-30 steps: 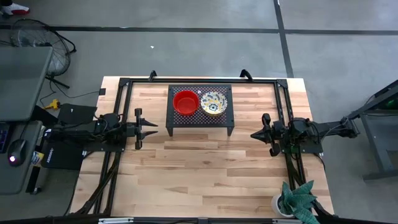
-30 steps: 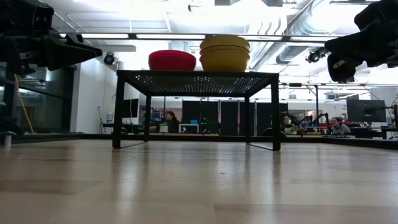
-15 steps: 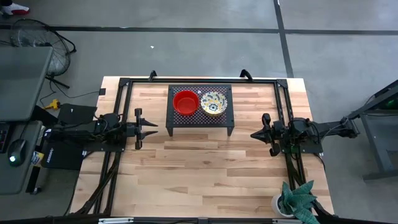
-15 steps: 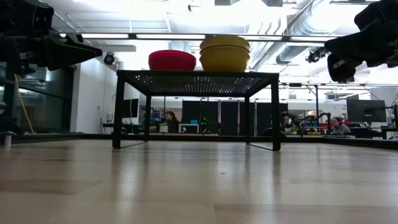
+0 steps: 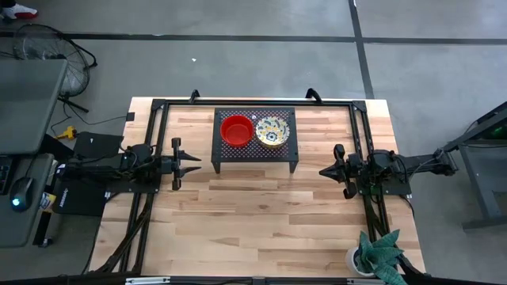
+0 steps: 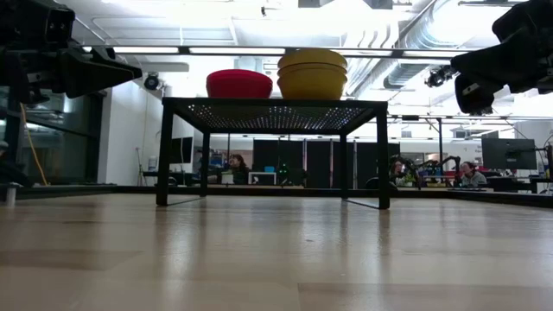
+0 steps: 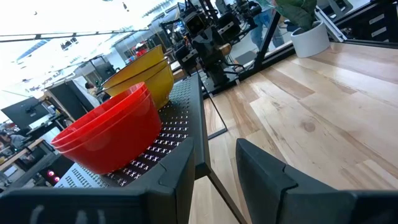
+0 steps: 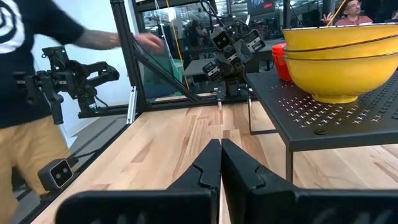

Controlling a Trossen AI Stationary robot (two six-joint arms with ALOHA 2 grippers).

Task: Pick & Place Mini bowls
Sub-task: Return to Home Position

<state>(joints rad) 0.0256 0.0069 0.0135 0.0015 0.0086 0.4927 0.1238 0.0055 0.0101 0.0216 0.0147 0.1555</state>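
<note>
Two stacks sit side by side on the shelf (image 5: 289,150): red bowls (image 5: 236,130) on the left arm's side, patterned bowls (image 5: 272,131) on the right arm's. Left gripper (image 5: 196,163) hangs just off the shelf's near-left corner, not touching, fingers apart, empty, pointing across the table (image 5: 253,214); the red stack is its nearer one. Right gripper (image 5: 322,170) faces it from off the other corner, a bit farther out, fingers together, empty. Job looks done, and homing should only need both arms to pull back outward, with nothing in that path. Plant pot (image 5: 372,255) sits on the near side of the right arm, a person (image 8: 25,93) stands beyond the table
</note>
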